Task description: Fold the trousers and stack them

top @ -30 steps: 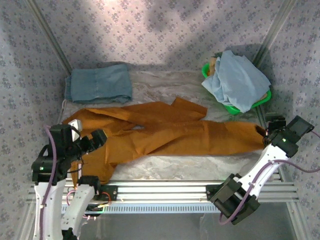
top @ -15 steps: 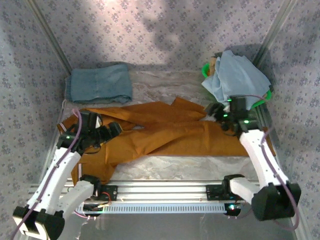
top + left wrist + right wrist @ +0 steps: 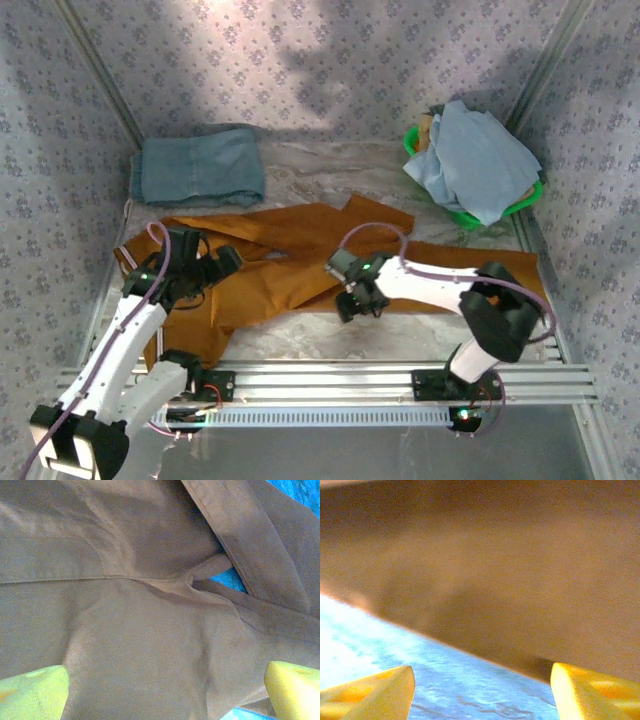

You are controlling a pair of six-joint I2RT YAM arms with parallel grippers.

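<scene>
Folded denim (image 3: 198,166) lies far left and a green basket (image 3: 462,217) of pale cloth (image 3: 480,150) far right, both beyond the rust-orange trousers (image 3: 300,255) spread across the table (image 3: 330,335). My right arm has swung in from the right edge. My right gripper (image 3: 352,298) hangs open at the trousers' near edge, and my left gripper (image 3: 218,268) is open over the crotch.

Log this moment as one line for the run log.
trousers: spread unfolded on table | left gripper: open above crotch seam | right gripper: open above a leg's near edge | fold: not started
</scene>
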